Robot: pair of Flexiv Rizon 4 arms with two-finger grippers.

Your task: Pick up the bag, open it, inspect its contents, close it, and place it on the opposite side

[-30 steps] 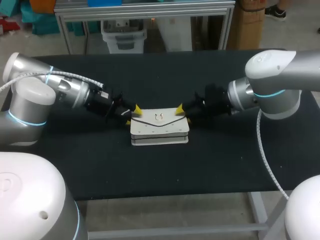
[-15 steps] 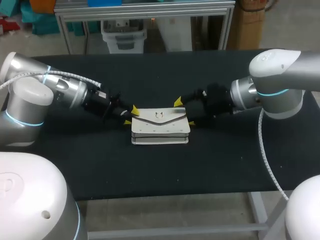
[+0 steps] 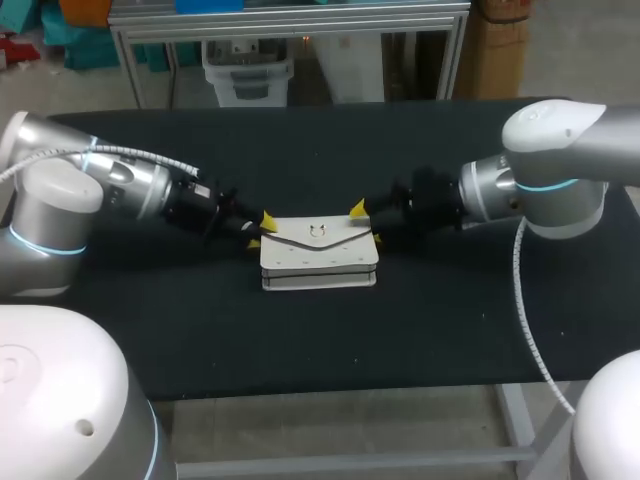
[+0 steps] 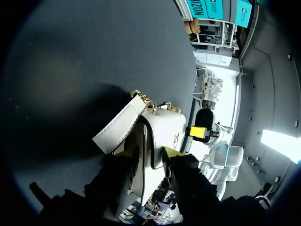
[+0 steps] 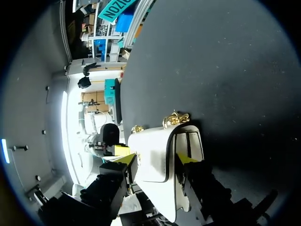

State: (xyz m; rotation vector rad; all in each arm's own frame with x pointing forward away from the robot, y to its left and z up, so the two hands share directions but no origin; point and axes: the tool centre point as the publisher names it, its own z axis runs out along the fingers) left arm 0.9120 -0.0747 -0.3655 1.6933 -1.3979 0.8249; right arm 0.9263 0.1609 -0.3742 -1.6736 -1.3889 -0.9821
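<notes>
A white bag point(image 3: 320, 262) with a flap and a small ring clasp lies flat on the black table point(image 3: 320, 340), near the middle. My left gripper point(image 3: 257, 232) is at its left end. In the left wrist view, both yellow tips press that end of the bag point(image 4: 164, 129), just behind its gold chain point(image 4: 149, 101). My right gripper point(image 3: 368, 226) is at the right end. There its fingers close from two sides on the flap edge of the bag point(image 5: 153, 146), below the chain link point(image 5: 175, 118).
Bare black cloth stretches in front of and behind the bag, out to the table's edges. Both arms lie low over the table, the left arm point(image 3: 120, 185) coming from the left and the right arm point(image 3: 520, 185) from the right.
My right gripper spread wide, then closed again on the bag's right end, its upper tip now a little higher. My left gripper's fingers drew closer together. The bag stayed in place.
</notes>
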